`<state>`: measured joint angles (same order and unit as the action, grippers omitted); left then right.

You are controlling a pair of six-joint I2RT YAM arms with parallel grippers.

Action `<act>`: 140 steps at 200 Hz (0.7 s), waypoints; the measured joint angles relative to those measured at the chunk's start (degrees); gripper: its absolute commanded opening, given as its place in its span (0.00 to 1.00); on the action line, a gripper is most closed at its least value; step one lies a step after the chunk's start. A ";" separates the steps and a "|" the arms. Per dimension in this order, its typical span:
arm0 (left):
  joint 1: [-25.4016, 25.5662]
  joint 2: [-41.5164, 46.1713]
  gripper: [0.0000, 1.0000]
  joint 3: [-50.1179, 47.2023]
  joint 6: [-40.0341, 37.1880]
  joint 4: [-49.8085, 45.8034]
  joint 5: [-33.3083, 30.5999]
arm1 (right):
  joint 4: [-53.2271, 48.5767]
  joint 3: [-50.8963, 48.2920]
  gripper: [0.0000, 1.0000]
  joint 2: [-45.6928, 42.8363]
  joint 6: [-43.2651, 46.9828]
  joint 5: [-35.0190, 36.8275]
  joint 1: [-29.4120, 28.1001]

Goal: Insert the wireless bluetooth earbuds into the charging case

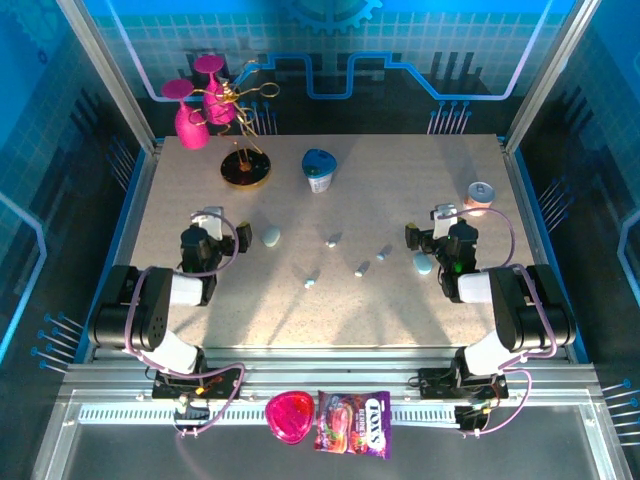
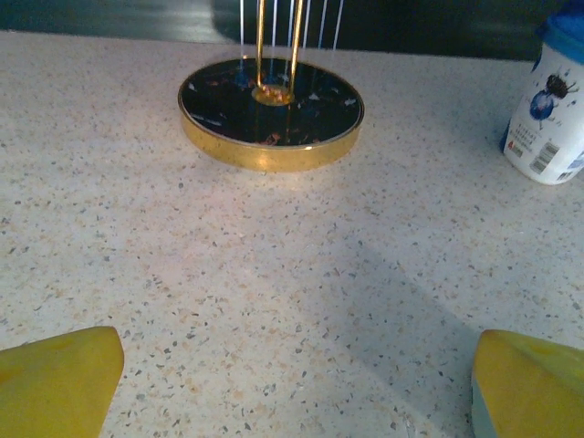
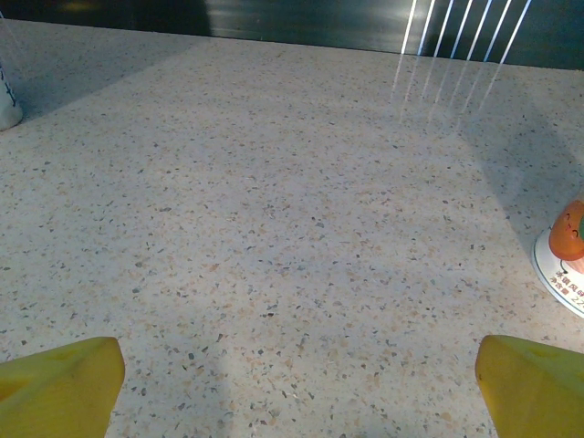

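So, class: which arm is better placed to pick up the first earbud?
Probably the right. The right gripper, jaws open, sits much nearer an earbud than the left gripper does to any, and a pale-blue case lies just beside it.

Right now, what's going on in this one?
Nothing is being handled yet. Both arms sit at the near edge of the table, and the left tool and right tool are open and empty. The four earbuds lie scattered loose on the tabletop between the arms. One pale-blue left case lies beside the left tool, and a matching right case lies by the right tool. No earbud is in either case.
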<state>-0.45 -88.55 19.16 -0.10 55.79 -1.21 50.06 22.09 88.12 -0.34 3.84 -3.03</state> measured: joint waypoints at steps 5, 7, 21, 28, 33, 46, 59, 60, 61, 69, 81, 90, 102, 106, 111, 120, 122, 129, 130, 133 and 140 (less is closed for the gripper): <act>0.04 0.24 0.99 -0.87 0.00 0.79 -0.02 | 0.07 0.00 1.00 0.00 0.00 0.00 0.00; 0.04 0.26 0.99 -1.14 0.00 1.09 -0.04 | 0.11 0.00 1.00 0.00 0.00 0.00 0.00; 0.22 1.84 0.99 -3.69 0.00 2.51 -0.24 | 1.14 -0.31 1.00 0.00 0.00 -0.02 0.00; 0.42 3.32 0.99 -4.63 0.00 2.36 -0.48 | 1.68 -0.72 1.00 -0.17 -0.02 -0.04 0.00; 0.59 4.72 0.99 -5.16 -0.04 2.21 -0.52 | 1.73 -1.03 1.00 -0.46 0.00 -0.07 0.00; 1.18 8.92 0.99 -5.44 -0.07 0.63 -0.83 | 1.14 -1.75 1.00 -1.88 0.20 -0.24 0.00; 1.99 14.56 0.99 -5.42 -0.07 -1.95 -1.14 | -0.50 -1.92 1.00 -4.59 0.55 -0.33 -0.15; 2.05 14.93 0.99 -5.42 -0.07 -2.14 -1.14 | -0.79 -1.92 1.00 -5.03 0.66 -0.31 -0.24; 2.12 15.28 0.99 -5.42 -0.04 -2.36 -1.14 | -0.92 -1.92 1.00 -5.20 0.70 -0.31 -0.26; 2.86 19.15 0.99 -5.33 -0.04 -4.57 -1.49 | -2.12 -1.84 1.00 -7.39 1.07 -0.33 -0.63; 4.37 24.26 0.99 -5.31 -0.28 -7.72 -1.86 | -4.33 -1.62 1.00 -11.02 2.12 -0.24 -1.77; 5.77 27.54 0.99 -5.11 -0.44 -9.97 -2.10 | -6.10 -1.01 1.00 -13.20 2.91 -0.26 -2.86; 7.67 30.86 0.99 -4.57 -0.90 -13.64 -2.21 | -9.14 0.44 1.00 -15.30 4.09 -0.15 -4.66; 8.31 31.71 0.99 -4.39 -0.94 -14.67 -2.21 | -10.34 1.09 1.00 -15.96 4.52 -0.22 -5.49; 9.01 32.65 0.99 -4.11 -1.27 -16.11 -2.23 | -11.61 1.88 1.00 -16.52 4.92 -0.22 -6.36; 10.29 33.92 0.99 -3.26 -1.49 -19.19 -2.19 | -14.36 3.72 1.00 -17.49 5.86 -0.20 -8.59; 10.58 34.12 0.99 -2.93 -1.51 -20.04 -2.16 | -15.15 4.22 1.00 -17.68 6.10 -0.15 -9.14; 11.26 34.36 0.99 -1.70 -1.57 -22.97 -1.79 | -17.22 5.70 1.00 -18.14 6.69 -0.17 -11.10; 11.30 34.36 0.99 -1.55 -1.57 -23.23 -1.75 | -17.44 5.88 1.00 -18.16 6.67 -0.22 -11.37; 11.50 34.25 0.99 -0.87 -1.62 -24.63 -1.44 | -18.27 6.58 1.00 -18.27 6.95 -0.17 -12.39; 11.80 33.81 0.99 0.70 -1.75 -27.41 -0.96 | -19.76 7.85 1.00 -18.40 7.37 -0.26 -14.40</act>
<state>11.35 -54.74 19.86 -1.85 28.38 -2.17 30.30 29.93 69.71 7.03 3.57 -17.43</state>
